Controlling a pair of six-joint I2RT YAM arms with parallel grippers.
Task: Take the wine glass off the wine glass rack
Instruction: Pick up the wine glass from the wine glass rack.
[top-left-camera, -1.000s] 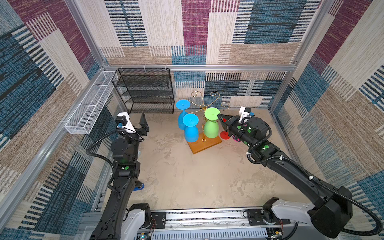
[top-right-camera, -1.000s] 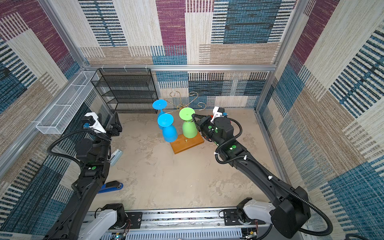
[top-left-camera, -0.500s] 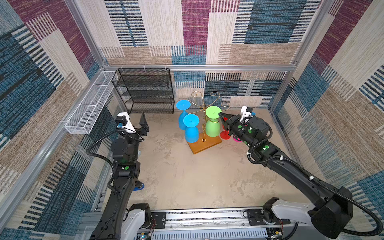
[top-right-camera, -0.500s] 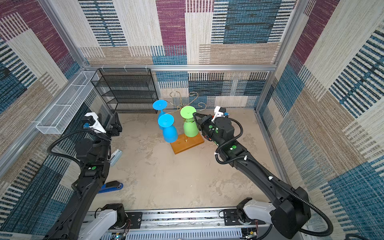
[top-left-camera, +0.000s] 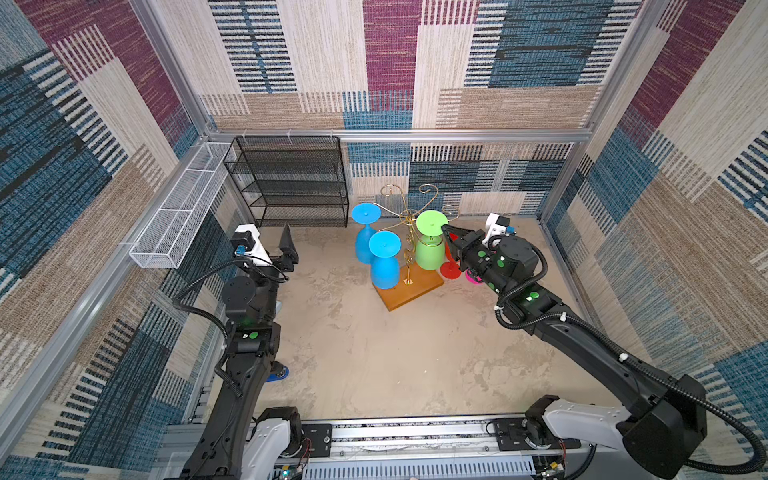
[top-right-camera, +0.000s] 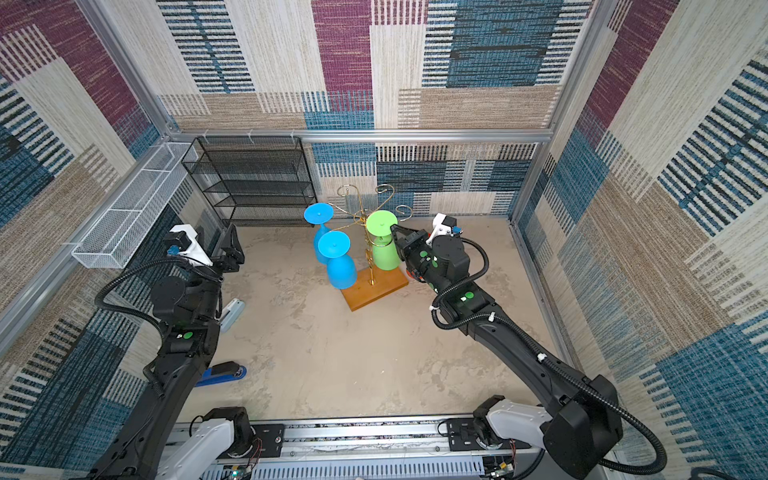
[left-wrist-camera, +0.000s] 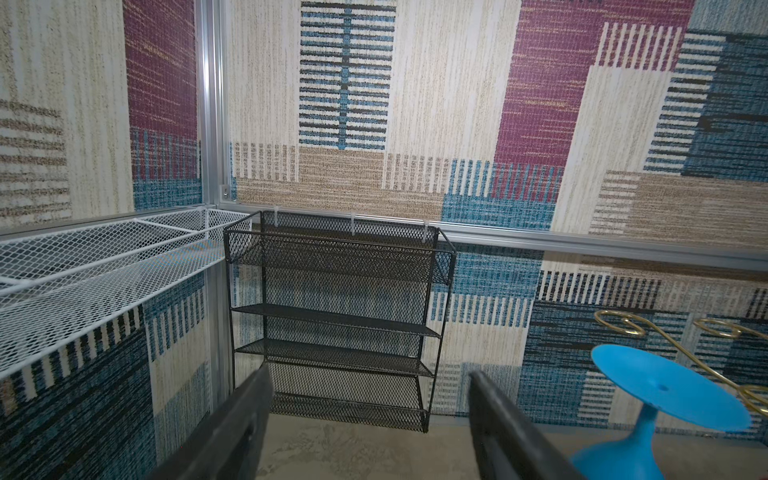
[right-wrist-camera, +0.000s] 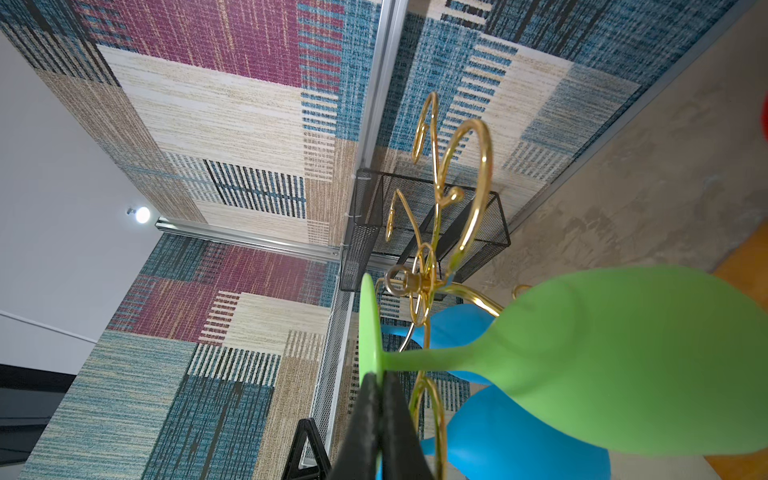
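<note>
The right gripper (right-wrist-camera: 380, 378) is pinching the foot rim of the green wine glass (right-wrist-camera: 623, 361) right at its tips, I guess to slide it sideways off the gold rack (right-wrist-camera: 411, 284) just beyond, where it seemingly still hangs upside down.

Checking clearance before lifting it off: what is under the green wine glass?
The wine glass rack's orange wooden base sits under the green wine glass; the bowl hides the corner directly beneath it.

The middle floor (top-left-camera: 374, 353) before the wine glass rack (top-left-camera: 415, 286) is wide and free. Two blue glasses (top-left-camera: 384, 268) block its left side; the black mesh shelf (top-left-camera: 291, 195) stands behind.
</note>
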